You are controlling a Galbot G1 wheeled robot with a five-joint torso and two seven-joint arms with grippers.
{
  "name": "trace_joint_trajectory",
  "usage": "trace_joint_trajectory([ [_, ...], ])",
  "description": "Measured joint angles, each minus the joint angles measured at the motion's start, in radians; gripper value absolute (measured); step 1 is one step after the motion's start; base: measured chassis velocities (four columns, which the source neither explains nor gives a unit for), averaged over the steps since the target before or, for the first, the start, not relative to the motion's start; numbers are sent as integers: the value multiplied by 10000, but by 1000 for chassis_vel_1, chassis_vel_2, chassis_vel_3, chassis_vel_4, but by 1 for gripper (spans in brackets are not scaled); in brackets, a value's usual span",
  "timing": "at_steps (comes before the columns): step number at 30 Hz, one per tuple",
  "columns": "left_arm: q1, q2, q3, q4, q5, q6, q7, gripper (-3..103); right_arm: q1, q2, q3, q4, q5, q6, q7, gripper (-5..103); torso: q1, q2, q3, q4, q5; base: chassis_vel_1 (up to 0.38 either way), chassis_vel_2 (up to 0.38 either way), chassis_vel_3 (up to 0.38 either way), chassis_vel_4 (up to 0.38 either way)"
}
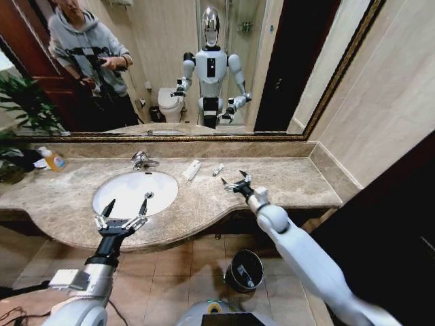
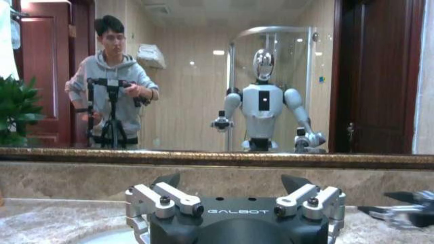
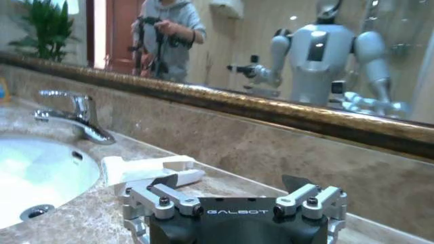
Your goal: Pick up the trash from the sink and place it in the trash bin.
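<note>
Currently: our right gripper (image 1: 233, 182) spread empty over the counter (image 1: 285, 180) near a small tube (image 1: 218, 170); left gripper (image 1: 125, 206) spread at the sink (image 1: 109, 193) rim. We should descend squarely over the tube.

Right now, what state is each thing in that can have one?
left pincer: open, holding nothing, over the sink's front rim
right pincer: open, holding nothing, over the counter
sink: no trash seen inside
faucet: no water running
white packet: flat on the counter
trash bin: upright on the floor
</note>
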Motion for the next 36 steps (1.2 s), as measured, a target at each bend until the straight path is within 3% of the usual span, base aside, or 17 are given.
trace_joint_trajectory([
  [2, 0, 0, -1, 0, 0, 0, -2, 100, 247, 69, -198, -191, -1, -33, 9, 100, 1, 0, 0, 0, -2, 0, 0, 0, 0],
  [5, 0, 0, 0, 0, 0, 0, 1, 100, 922, 394, -914, -755, -115, -190, 71, 89, 0, 0, 0, 0, -2, 0, 0, 0, 0],
  [8, 0, 0, -1, 0, 0, 0, 0, 100, 1134, 589, -1186, -1019, -244, -278, 131, 85, -1, 1, -1, 0, -2, 0, 0, 0, 0],
  [16, 0, 0, -1, -1, 0, 0, 1, 100, 1650, 1247, -1841, -2147, -825, -267, 695, 90, -1, 2, -1, -1, -3, 0, 0, 0, 0],
  [18, 0, 0, -1, 0, 0, 0, 0, 100, 1904, 1806, -2018, -2764, -904, -285, 1500, 90, -1, 2, -1, -2, -3, 0, 0, 0, 0],
  [19, 0, 0, -1, 0, 0, 0, 0, 100, 1904, 1806, -2018, -2764, -904, -285, 1500, 90, -1, 2, -1, -2, -3, 0, 0, 0, 0],
  [21, 0, 0, -1, 0, 0, 0, 0, 100, 2171, 2369, -2092, -3283, -916, -341, 2436, 90, -1, 2, -2, 0, -4, 0, 0, 0, 0],
  [25, 0, 0, 0, 0, 0, 0, 0, 100, 2324, 2779, -2060, -3646, -901, -475, 3193, 91, -1, 2, -2, 2, -3, 0, 0, 0, 0],
  [36, 0, 0, 0, 0, 0, 0, 0, 100, 2254, 2716, -1869, -4465, -1183, -474, 3320, 90, -2, 2, -2, 0, 1, 0, 0, 0, 0],
])
